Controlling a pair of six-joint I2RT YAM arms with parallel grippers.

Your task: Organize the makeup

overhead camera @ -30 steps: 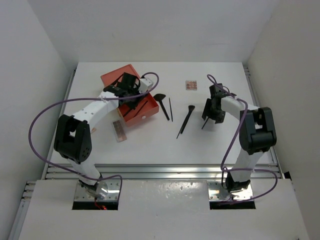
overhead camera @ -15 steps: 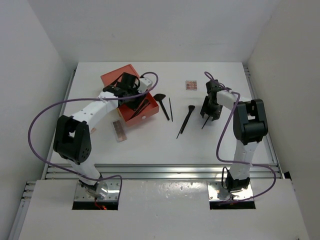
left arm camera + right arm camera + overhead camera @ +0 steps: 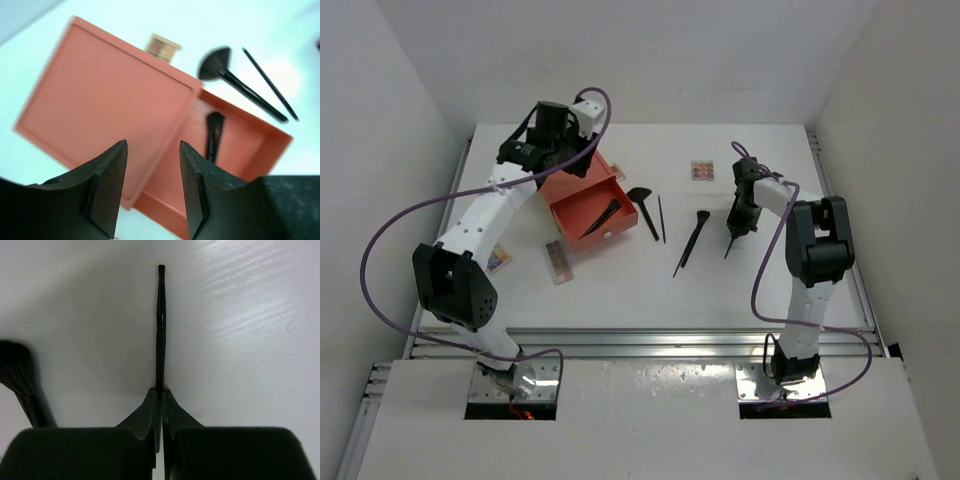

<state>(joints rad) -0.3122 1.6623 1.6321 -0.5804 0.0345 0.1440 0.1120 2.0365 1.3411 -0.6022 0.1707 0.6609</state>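
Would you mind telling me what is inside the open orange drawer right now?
One black brush lies in the open drawer. Whatever sits further back under the box's top is covered, so I cannot tell.

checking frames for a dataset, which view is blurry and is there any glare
Left wrist: slightly blurred, the orange drawer box and fan brush soft-edged, table tinted cyan. Right wrist: the slim brush pinched by the right gripper is sharp; glare streaks the table upper right. Top external: evenly lit, sharp.
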